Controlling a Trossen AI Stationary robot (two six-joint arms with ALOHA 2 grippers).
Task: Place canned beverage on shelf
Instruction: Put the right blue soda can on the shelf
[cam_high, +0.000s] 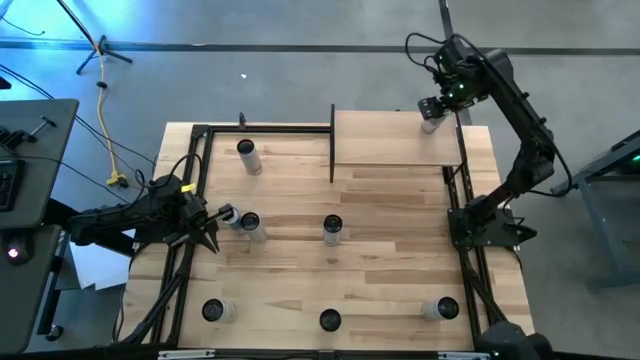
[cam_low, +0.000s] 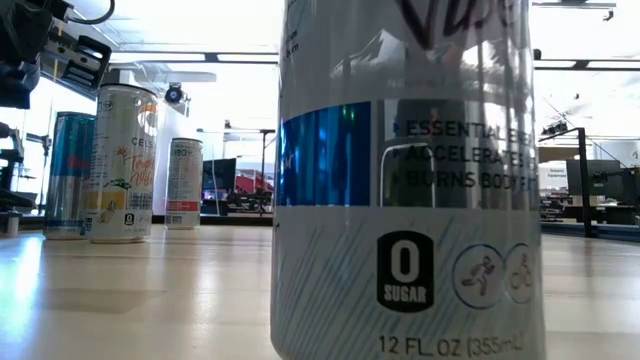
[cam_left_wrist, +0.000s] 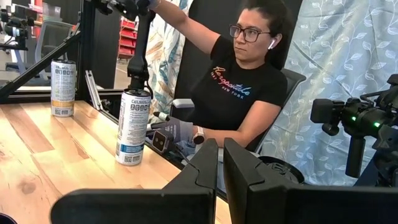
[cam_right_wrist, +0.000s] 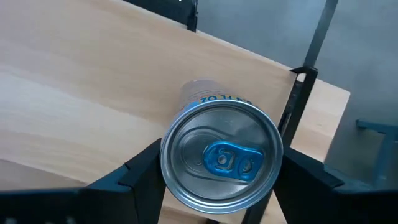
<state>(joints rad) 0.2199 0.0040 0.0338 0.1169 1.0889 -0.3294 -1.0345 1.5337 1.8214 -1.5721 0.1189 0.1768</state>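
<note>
My right gripper (cam_high: 432, 110) is shut on a silver canned beverage (cam_right_wrist: 221, 155) with a blue pull tab, over the far right corner of the shelf (cam_high: 395, 140), a light-wood plank on black posts. In the right wrist view the plank (cam_right_wrist: 81, 93) lies beneath the can. My left gripper (cam_high: 213, 238) waits shut at the table's left side, next to a standing can (cam_high: 250, 225), with nothing in it. My right gripper pinches the can's side wall just under the top rim (cam_right_wrist: 169, 180) between its two fingers (cam_right_wrist: 140, 174), one on each side. The fingers come steeply from above. The can stands lid up below them; whether its base rests on the shelf, I cannot tell.
Several more cans stand on the tabletop (cam_high: 400, 240): one at the far left (cam_high: 247, 152), one in the middle (cam_high: 332, 228), three along the near edge. One can (cam_low: 410, 180) fills the low view. A seated person (cam_left_wrist: 239, 81) is at the table's near side.
</note>
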